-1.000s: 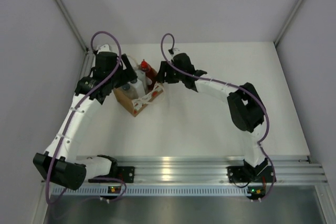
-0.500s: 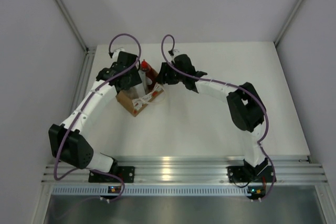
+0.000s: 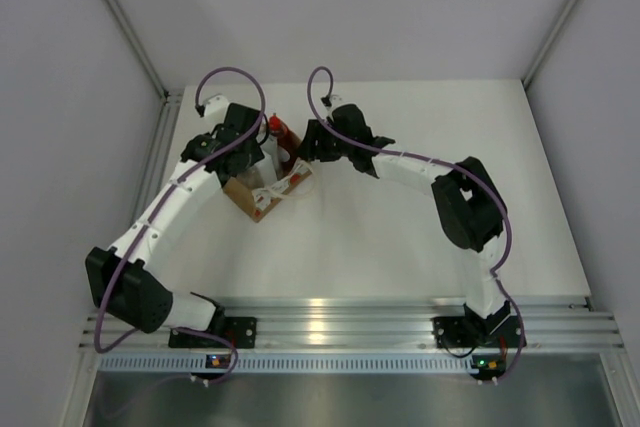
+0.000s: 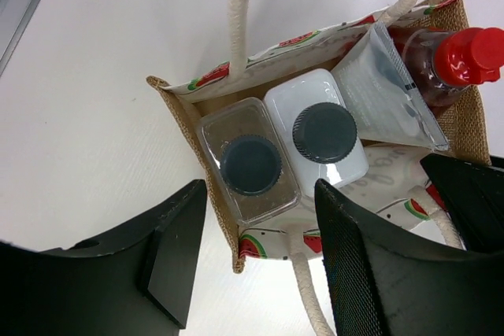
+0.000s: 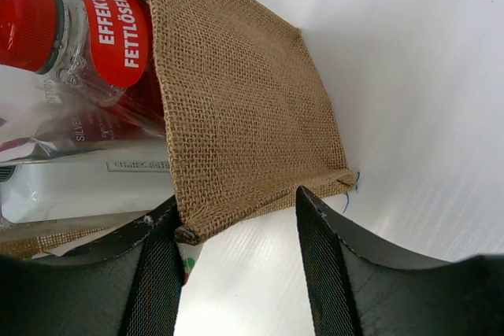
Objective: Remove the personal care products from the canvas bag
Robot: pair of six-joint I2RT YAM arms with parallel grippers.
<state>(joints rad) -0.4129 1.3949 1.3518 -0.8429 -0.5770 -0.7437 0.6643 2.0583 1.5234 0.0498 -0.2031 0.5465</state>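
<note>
Black fingers of the left gripper (image 4: pixel 260 190) are held partly apart above the left end of the canvas bag (image 4: pixel 466 127), and nothing is clamped between them. The dark cap of the clear bottle (image 4: pixel 250 164) is seen in the gap beneath. One finger is placed outside the bag's left wall, the other over the near wall beside the white bottle (image 4: pixel 323 133).

The bag is stood upright on the white table (image 3: pixel 400 227), toward its rear left, between the two grippers. Its white rope handles (image 4: pixel 240 5) are raised, and a white lining (image 4: pixel 264 57) printed with small red marks is folded over the rim.

All four products are packed inside in a row. The clear bottle is found at the left end, touching the white bottle, which is likewise dark-capped. Next, the silvery pouch (image 4: pixel 386 88) is leaned at a slant between the white bottle and the red bottle (image 4: pixel 468 53). The red bottle is tilted at the right end, with its red cap poking past the rim.

At that right end the right gripper (image 5: pixel 236 202) is open around the bag's end wall. The edge of the burlap end wall is between its fingers, which are held wide apart. The red bottle and the pouch are seen just behind that wall.
</note>
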